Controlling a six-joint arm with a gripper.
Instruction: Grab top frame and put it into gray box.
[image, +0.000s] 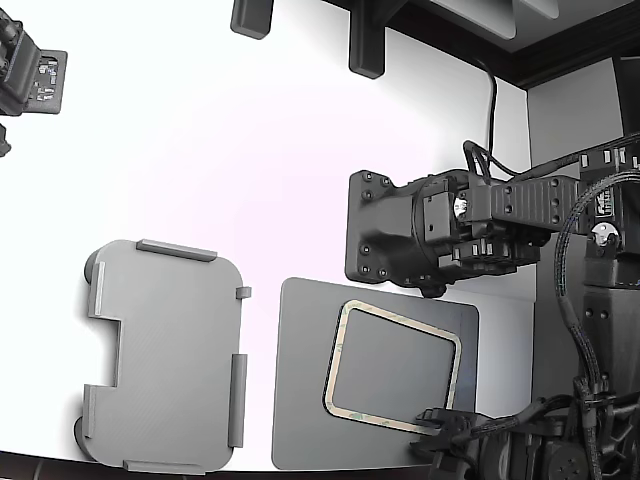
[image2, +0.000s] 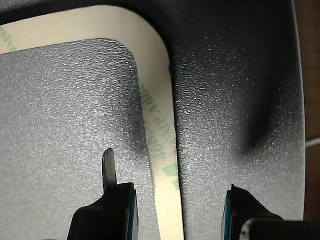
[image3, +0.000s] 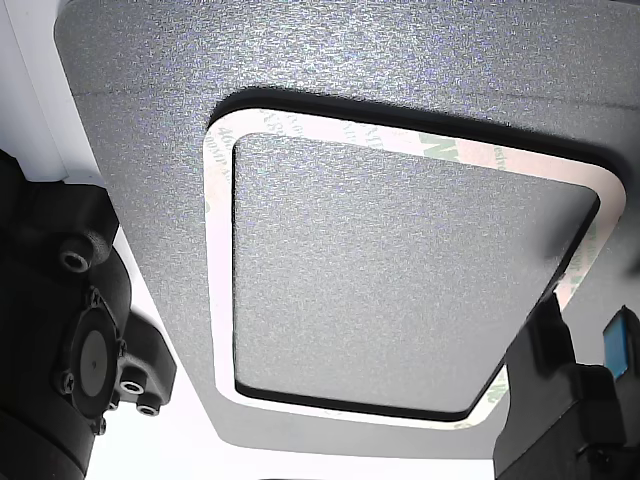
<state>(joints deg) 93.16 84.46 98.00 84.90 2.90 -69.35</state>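
The top frame (image: 338, 360), a thin cream outline with faint green marks, lies on a dark gray mat (image: 300, 400) near the table's front edge. In the wrist view one side strip of the frame (image2: 161, 125) runs between my fingers. My gripper (image2: 170, 172) is open and straddles that strip just above the mat: a thin blade fingertip (image2: 108, 165) inside the outline, the other finger (image2: 239, 200) outside. From the exterior view the gripper (image: 437, 420) sits at the frame's lower right corner. The gray box (image: 170, 350), a light gray tray with edge tabs, lies to the mat's left.
A second black arm (image: 400, 240) hangs over the table just behind the mat. Black fixtures (image: 365, 45) stand at the far edge, and a black device (image: 30, 75) at the exterior view's top left. White tabletop (image: 200, 150) lies behind the box.
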